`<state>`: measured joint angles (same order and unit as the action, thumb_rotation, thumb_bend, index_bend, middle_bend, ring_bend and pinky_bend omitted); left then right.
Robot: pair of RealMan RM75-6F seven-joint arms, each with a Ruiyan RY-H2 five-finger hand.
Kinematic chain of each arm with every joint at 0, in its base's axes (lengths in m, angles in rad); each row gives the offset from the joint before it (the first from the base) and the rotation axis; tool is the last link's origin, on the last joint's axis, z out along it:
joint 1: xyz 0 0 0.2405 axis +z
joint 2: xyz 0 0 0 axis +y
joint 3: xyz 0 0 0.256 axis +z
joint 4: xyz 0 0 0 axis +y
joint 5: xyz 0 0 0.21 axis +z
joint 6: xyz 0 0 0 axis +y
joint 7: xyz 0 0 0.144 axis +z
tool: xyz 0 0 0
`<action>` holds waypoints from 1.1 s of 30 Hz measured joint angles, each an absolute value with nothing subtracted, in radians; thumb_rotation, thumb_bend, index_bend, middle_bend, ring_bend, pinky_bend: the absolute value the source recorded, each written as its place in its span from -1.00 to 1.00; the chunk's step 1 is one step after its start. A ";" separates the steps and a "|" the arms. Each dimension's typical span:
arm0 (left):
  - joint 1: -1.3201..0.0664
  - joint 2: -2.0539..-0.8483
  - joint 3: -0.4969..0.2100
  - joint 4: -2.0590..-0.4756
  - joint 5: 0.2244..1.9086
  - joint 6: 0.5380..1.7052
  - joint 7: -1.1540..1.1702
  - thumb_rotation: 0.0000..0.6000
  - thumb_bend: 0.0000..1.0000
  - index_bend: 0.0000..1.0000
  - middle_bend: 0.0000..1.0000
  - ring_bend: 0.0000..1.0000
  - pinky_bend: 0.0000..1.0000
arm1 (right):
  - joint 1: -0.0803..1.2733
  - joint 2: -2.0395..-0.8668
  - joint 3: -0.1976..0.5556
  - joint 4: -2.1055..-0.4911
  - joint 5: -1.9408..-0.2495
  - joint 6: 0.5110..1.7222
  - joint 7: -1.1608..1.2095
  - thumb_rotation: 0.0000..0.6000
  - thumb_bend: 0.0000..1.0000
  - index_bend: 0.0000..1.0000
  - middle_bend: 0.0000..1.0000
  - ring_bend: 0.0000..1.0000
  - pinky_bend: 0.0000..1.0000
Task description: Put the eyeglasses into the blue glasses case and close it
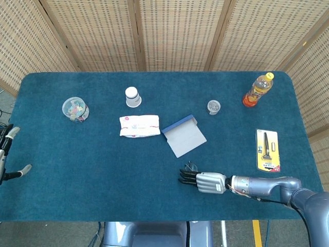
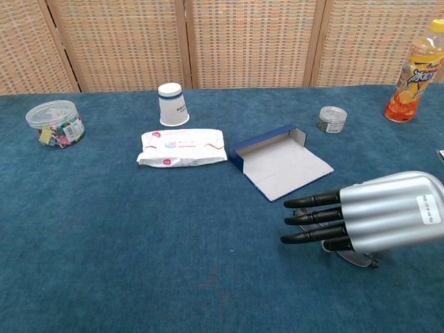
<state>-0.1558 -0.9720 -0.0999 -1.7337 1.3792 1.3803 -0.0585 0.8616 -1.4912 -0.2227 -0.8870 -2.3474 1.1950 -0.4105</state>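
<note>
Two things matter for the task: the eyeglasses (image 2: pixel 352 257) lie on the blue surface (image 1: pixel 77 154) near its front edge, almost hidden beneath the right hand (image 2: pixel 368 214), and the blue glasses case (image 1: pixel 184 136) sits open just behind, ready to receive them. That hand hovers flat, fingers (image 2: pixel 312 218) extended and holding nothing, apparently positioned for a pickup. Visible at the edge, the left hand (image 1: pixel 9 154) is open and empty.

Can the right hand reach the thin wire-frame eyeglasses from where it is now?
Probably yes. The right hand hovers directly over the thin wire-frame eyeglasses on the blue cloth table, with nothing between them; its fingers are stretched out, not yet gripping.
</note>
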 measured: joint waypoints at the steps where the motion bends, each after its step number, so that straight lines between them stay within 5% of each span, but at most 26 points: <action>1: -0.156 -0.972 -0.100 -1.734 1.379 1.380 -0.058 1.00 -0.77 -1.00 -1.00 -1.00 -1.00 | 0.862 -1.493 -0.225 -0.884 -2.346 1.197 -0.409 1.00 -0.68 -0.18 -1.00 -1.00 -1.00; 13: -0.157 -0.972 -0.100 -1.734 1.377 1.379 -0.058 1.00 -0.77 -1.00 -1.00 -1.00 -1.00 | 0.866 -1.520 -0.259 -0.840 -2.328 1.247 -0.375 1.00 -0.30 0.08 -1.00 -1.00 -1.00; 33: -0.159 -0.969 -0.098 -1.734 1.376 1.375 -0.064 1.00 -0.77 -1.00 -1.00 -1.00 -1.00 | 0.854 -1.544 -0.250 -0.766 -2.270 1.404 -0.344 1.00 -0.27 0.21 -1.00 -1.00 -0.87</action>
